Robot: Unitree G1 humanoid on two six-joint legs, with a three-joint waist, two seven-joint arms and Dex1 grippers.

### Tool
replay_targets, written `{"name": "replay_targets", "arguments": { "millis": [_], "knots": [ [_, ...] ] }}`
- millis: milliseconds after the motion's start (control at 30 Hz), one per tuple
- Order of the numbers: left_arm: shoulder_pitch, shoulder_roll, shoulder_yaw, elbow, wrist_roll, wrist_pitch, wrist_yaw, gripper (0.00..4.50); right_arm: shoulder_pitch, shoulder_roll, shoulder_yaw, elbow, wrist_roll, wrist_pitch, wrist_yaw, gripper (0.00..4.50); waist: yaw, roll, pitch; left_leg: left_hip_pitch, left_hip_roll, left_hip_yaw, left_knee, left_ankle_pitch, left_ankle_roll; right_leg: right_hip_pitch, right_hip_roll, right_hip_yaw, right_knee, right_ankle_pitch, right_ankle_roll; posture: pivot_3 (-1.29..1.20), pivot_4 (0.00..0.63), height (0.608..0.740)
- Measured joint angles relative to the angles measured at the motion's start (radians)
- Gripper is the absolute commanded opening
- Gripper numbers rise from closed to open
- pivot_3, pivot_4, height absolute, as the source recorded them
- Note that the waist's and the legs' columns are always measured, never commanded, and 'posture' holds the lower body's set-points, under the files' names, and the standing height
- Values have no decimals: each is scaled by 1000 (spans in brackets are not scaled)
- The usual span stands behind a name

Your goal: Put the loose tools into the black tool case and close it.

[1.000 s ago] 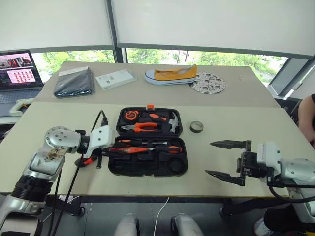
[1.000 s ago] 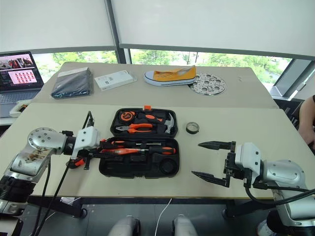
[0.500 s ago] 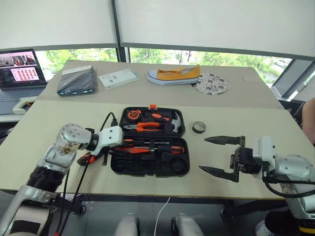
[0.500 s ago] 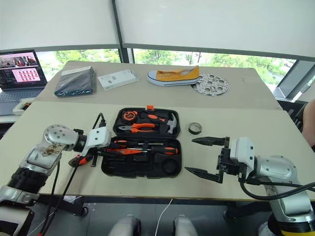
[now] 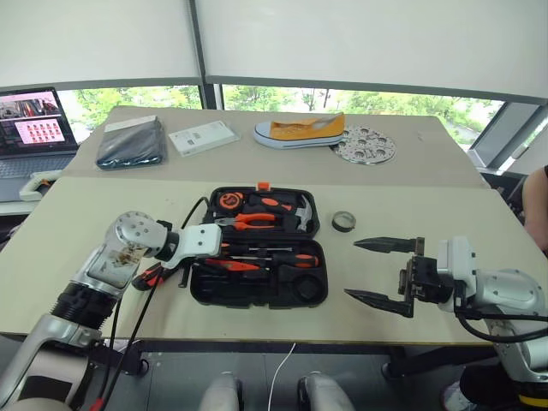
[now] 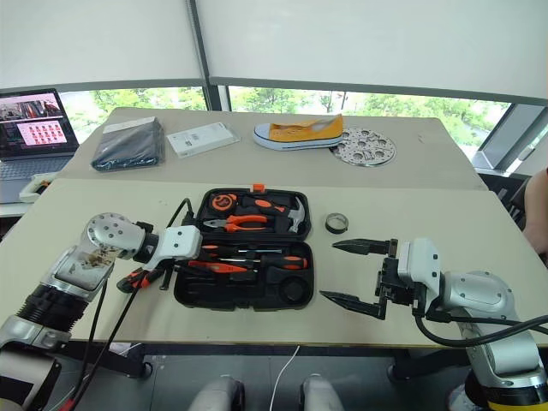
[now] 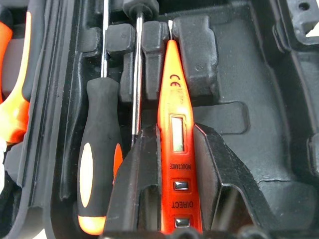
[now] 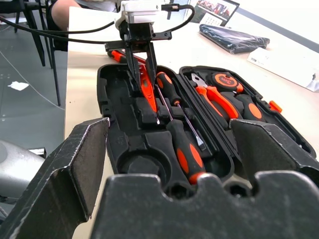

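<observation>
Left gripper (image 7: pixel 169 199) pinches slim orange screwdriver (image 7: pixel 174 124), shaft lengthwise over its slot in black tool case (image 5: pixel 257 295) (not yet seated); right gripper (image 5: pixel 377 270) wide, empty, nearer tape roll (image 5: pixel 343 221).

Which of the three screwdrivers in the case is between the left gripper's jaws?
The slim all-orange screwdriver, the one with a small display window. The left gripper is shut on it; the two black-and-orange-handled screwdrivers lie free beside it.

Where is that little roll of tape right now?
In the head views, the tape roll lies flat on the table, just off the open black tool case on the robot's right, beyond the open right gripper.
</observation>
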Motion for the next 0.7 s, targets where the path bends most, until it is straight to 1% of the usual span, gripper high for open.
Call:
{"name": "replay_targets", "arguments": {
  "millis": [133, 200, 267, 300, 467, 567, 667, 700],
  "knots": [
    [18, 4, 13, -2, -11, -2, -3, 470, -6, 2, 8, 0, -1, 0, -1, 4500, -10, 1, 0, 1, 0, 0, 0, 0, 0, 0, 0, 1, 0, 0, 0, 0, 150, 740],
    [39, -12, 42, 8, -42, 1, -4, 470, -6, 2, 16, 1, -1, 0, -1, 4500, -11, 1, -1, 1, 0, 0, 0, 0, 0, 0, 0, 1, 0, 0, 0, 0, 150, 740],
    [57, -29, 72, 34, -83, -8, -14, 1470, -6, 3, 27, 3, -1, 0, -1, 4500, -10, 1, -1, 0, 0, 0, 0, 0, 0, 0, 0, 1, 0, 0, 0, 0, 150, 740],
    [64, -33, 81, 50, -99, -20, -21, 1583, -6, 3, 31, 3, -1, 0, -1, 4500, -10, 1, -1, 0, 0, 0, 0, 0, 0, 0, -1, 1, -1, 0, 0, 0, 150, 740],
    [99, -50, 175, 187, -185, -195, -64, 3285, 1, 3, 31, 17, -1, 0, 5, 4500, -9, 1, -1, 0, 0, 0, 0, 0, 0, -1, 0, 1, 0, 0, 0, 0, 150, 740],
    [98, -89, 247, 221, -277, -248, -94, 3285, 3, 3, 32, 24, -1, 0, 5, 4500, -6, 1, -1, -1, -1, 1, 0, 0, 0, 0, -1, 1, 0, 1, 1, 0, 150, 740],
    [99, -90, 277, 231, -304, -254, -113, 3285, 3, 3, 32, 25, -1, 0, 4, 4500, -5, 1, -1, -1, -1, 1, 0, 0, 0, 0, -1, 1, 0, 1, 1, 0, 150, 740],
    [99, -100, 286, 229, -321, -246, -112, 2874, 3, 3, 32, 27, -1, 0, 4, 4500, -4, 1, -1, -1, -1, 1, 0, 0, 0, 0, -1, 1, 0, 1, 1, 0, 150, 740]
  ]
}}
